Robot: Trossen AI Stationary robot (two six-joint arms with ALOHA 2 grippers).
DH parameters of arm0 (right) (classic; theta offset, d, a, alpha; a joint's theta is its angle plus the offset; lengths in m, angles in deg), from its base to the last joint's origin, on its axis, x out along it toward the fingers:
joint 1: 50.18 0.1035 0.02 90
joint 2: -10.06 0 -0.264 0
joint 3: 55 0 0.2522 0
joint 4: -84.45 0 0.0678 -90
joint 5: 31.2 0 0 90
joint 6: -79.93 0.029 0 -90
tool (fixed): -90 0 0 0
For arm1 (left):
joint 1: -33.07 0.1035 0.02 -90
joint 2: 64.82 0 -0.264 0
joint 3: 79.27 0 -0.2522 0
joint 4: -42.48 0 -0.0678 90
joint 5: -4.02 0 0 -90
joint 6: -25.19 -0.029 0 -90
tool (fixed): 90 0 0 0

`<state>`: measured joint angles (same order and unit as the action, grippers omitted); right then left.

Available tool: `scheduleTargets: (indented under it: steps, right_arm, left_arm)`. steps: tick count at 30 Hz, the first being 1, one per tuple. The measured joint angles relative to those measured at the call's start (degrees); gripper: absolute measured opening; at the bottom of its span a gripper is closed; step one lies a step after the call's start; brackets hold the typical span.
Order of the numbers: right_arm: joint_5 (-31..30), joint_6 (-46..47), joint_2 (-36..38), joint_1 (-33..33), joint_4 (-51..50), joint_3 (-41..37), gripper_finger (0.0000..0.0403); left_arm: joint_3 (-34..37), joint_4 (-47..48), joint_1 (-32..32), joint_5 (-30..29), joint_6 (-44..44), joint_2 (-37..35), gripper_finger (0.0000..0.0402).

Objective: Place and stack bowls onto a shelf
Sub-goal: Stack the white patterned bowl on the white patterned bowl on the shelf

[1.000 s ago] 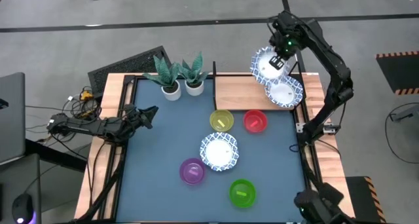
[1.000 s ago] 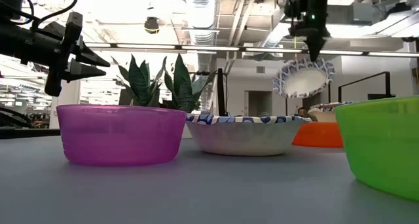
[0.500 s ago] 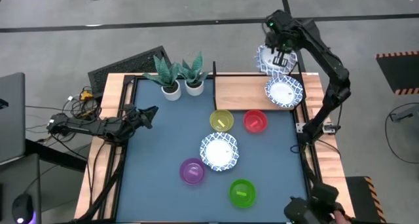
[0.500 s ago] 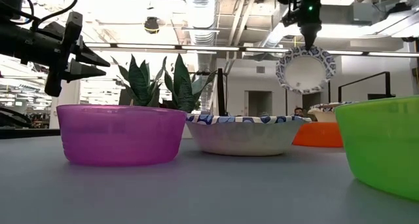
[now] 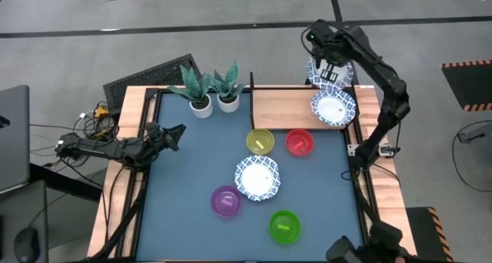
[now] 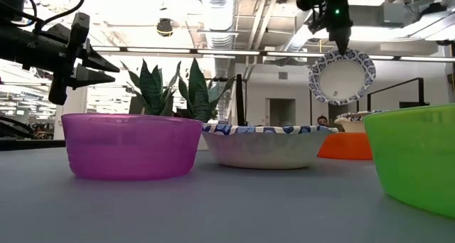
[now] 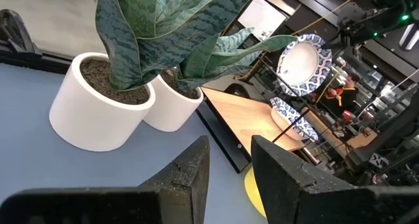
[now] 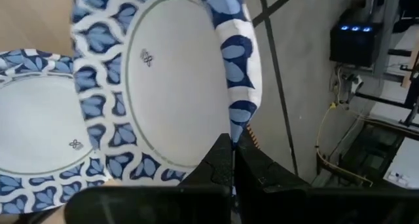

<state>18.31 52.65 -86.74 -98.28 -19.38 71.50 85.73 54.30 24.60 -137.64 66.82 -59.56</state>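
From above, the dark right arm covers most of the white bowl with a blue patterned rim point(image 5: 324, 72) that hangs on edge in the air, so we read its pose from the low view, where it faces us nearly upright under the right gripper point(image 6: 340, 45). In the right wrist view the two dark fingers point(image 8: 221, 160) are pinched together on that bowl's rim. It hangs over the far edge of the light wooden shelf board with thin black frame point(image 5: 280, 108), just behind a second blue-rimmed white bowl point(image 5: 333, 109) lying flat on the board's right end. The left gripper point(image 5: 171, 134) hovers by the table's left edge, fingers slightly parted, gripping nothing
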Motion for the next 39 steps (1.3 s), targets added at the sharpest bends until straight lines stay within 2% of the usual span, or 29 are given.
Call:
scheduleTargets:
  steps: [4, 10, 14, 22, 26, 29, 32, 39]
  right_arm:
    - [-0.25, 3.84, -0.06, 1.25, 0.04, -3.44, 0.0021]
    - [-10.37, 18.55, -0.11, 5.21, -0.02, -9.29, 0.0021]
    - [-10.34, 22.99, -0.11, 7.42, 0.09, -10.01, 0.0021]
    - [-8.75, 38.37, -0.07, 11.92, 0.07, -9.99, 0.0021]
    - [-10.92, 47.89, 0.0, 14.49, 0.03, -9.95, 0.0021]
    - [-11.73, 49.78, 0.31, 17.52, 0.07, -9.95, 0.0021]
    - [-15.05, 49.8, 0.35, 20.76, 0.07, -9.95, 0.0021]
    - [-13.62, 52.82, 0.39, 25.32, 0.05, -9.94, 0.0021]
  left_arm:
    - [0.0, 0.01, 0.0, 0.02, -0.01, 0.0, 0.0098]
    - [0.0, 0.01, 0.0, 0.06, -0.02, 0.0, 0.0098]
    - [0.0, -0.01, 0.0, 0.15, -0.03, 0.0, 0.0099]
    - [-0.02, -0.01, 0.0, 0.13, -0.12, 0.0, 0.0099]
    - [-0.02, 0.0, 0.0, 0.11, -0.96, 0.0, 0.0099]
    - [-0.02, 0.01, 0.0, 0.01, -1.08, 0.0, 0.0099]
    - [-0.02, 0.01, 0.0, -0.02, -1.61, 0.0, 0.0099]
    - [-0.02, 0.01, 0.0, -0.02, -3.04, 0.0, 0.0098]
